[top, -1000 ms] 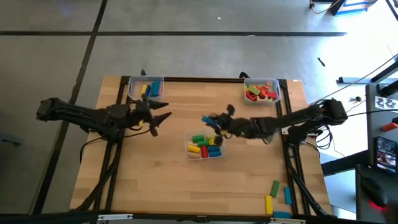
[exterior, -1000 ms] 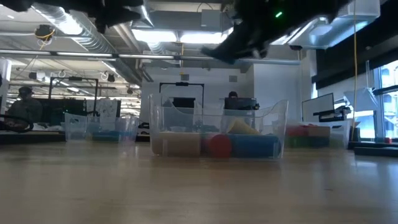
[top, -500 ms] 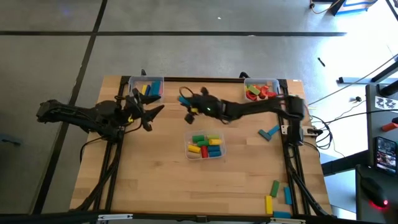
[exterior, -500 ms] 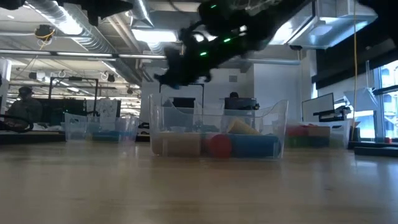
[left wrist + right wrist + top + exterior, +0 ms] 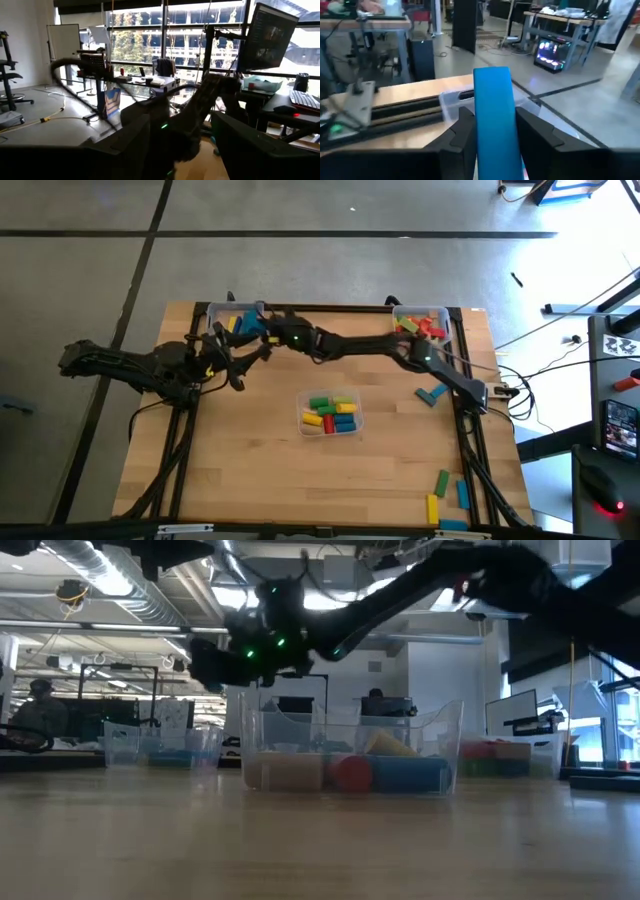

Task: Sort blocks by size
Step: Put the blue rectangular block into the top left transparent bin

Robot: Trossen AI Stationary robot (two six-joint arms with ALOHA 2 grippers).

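In the right wrist view a long blue block (image 5: 492, 95) sits between the fingers of my right gripper (image 5: 494, 120). My right arm reaches across the table, so that gripper (image 5: 262, 334) is at the near right corner of the far left clear bin (image 5: 235, 321). This bin holds blue and yellow blocks. In the low view the gripper (image 5: 215, 666) hangs high above the table. My left gripper (image 5: 248, 359) stands open with nothing in it, just on the near side of the right gripper. The centre bin (image 5: 330, 416) holds several mixed blocks. My right gripper pinches the blue block by its two long sides (image 5: 479, 127) between the two fingers. The block lies along the fingers and sticks out past their tips. The fingers come about level from the table's right side. The block is lifted clear of the table.
A far right bin (image 5: 421, 326) holds red, green and orange blocks. A blue block (image 5: 432, 393) lies loose right of centre. Green (image 5: 441, 480), yellow (image 5: 433, 508) and blue (image 5: 463, 492) blocks lie near the front right corner.
My right gripper has swept from over the centre bin toward the table's far left, to the far left bin, with the blue block in it. My left gripper has drawn back a little toward the left edge and has then kept still.
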